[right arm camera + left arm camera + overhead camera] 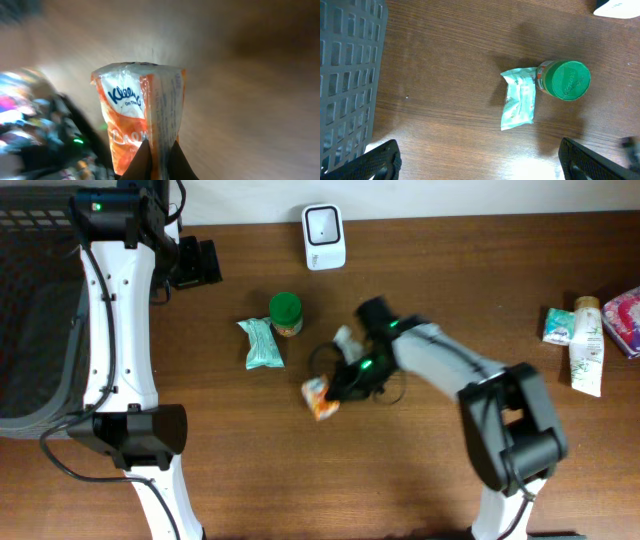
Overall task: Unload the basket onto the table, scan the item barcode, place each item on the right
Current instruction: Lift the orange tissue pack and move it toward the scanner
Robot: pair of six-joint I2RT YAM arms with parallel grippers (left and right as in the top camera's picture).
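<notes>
Dark wooden surface [300, 470], grasp made: the right gripper [159, 157] pinches the orange tissue pack [132, 115], left gripper [203, 263] hangs wide open; presenting its barcode to the white scanner [324, 236] remains.

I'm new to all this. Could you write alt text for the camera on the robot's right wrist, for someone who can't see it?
An orange and white Kleenex tissue pack fills the middle of the view, its lower edge pinched between the two dark fingers of the right gripper. Behind it is a blurred brown wooden table.
</notes>
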